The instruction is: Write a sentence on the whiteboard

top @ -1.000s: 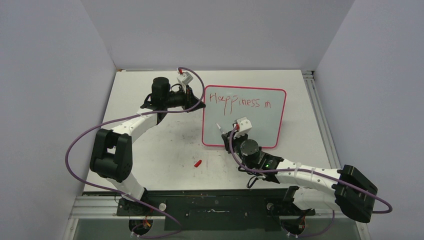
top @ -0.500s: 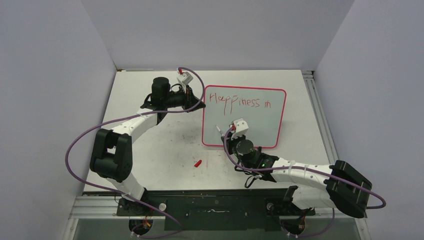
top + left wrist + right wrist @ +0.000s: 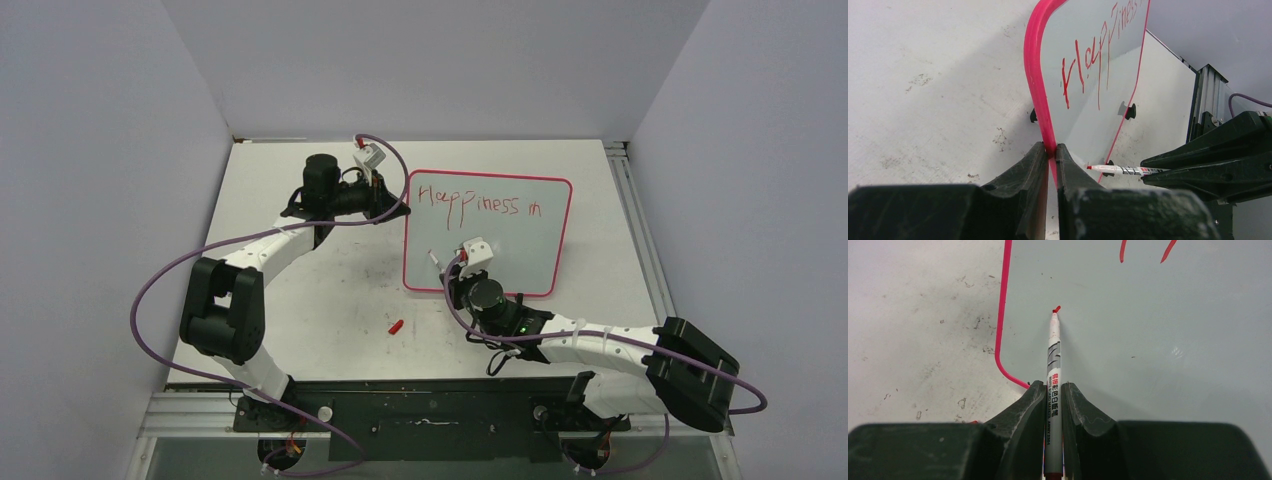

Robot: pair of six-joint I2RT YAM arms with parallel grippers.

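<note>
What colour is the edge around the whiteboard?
The whiteboard rim is bright pink-red, best seen in the left wrist view.

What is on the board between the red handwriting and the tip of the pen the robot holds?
Just a short red stroke right at the pen tip: the right wrist view shows otherwise bare pale grey whiteboard between the red handwritten words and the tip of the white marker pen.

Whiteboard [image 3: 510, 255]: pale grey-white rectangle, rounded corners, pink-red rim, black clip feet, lying right of centre on tabletop [image 3: 300, 290]. Sentence [image 3: 478, 203]: thin red handwriting, "Happiness in", single line along far edge.
</note>
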